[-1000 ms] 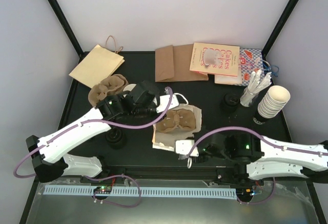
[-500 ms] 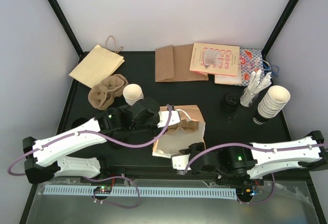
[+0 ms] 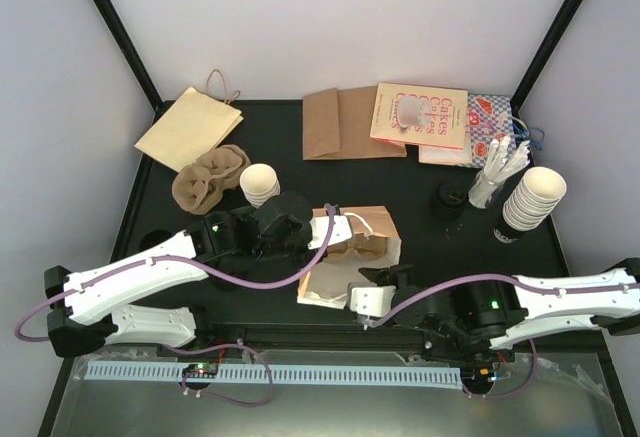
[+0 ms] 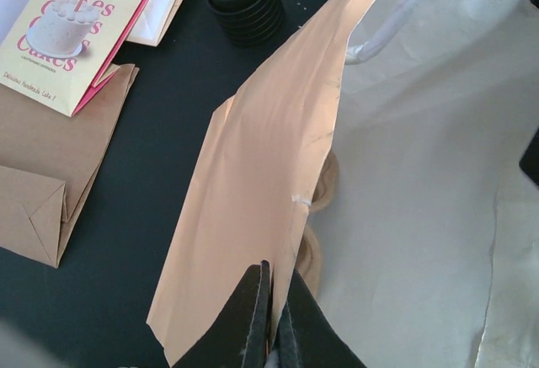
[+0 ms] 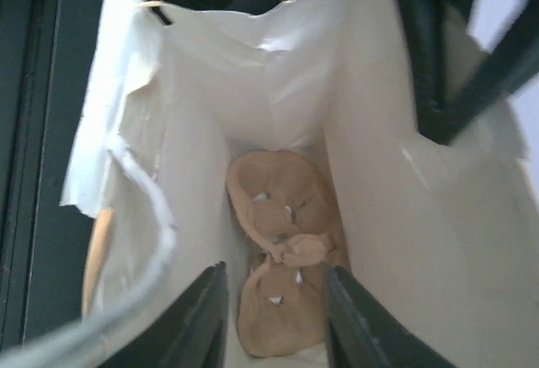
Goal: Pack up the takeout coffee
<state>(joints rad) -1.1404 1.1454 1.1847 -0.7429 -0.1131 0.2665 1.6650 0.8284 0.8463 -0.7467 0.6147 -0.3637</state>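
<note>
The paper bag showed tan outside and white inside, the pulp tray pale brown, the paper cup plain white, the table black, and the booklet cream with pink lettering.

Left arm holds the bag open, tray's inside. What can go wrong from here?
The left fingers pinch only the edge of the paper bag's wall; it may slip or tear, and the mouth would sag shut. The right fingers stand open at the mouth, close to the white inner walls; a sideways move may snag them. The pulp cup tray may not lie flat; cups could tip.
</note>
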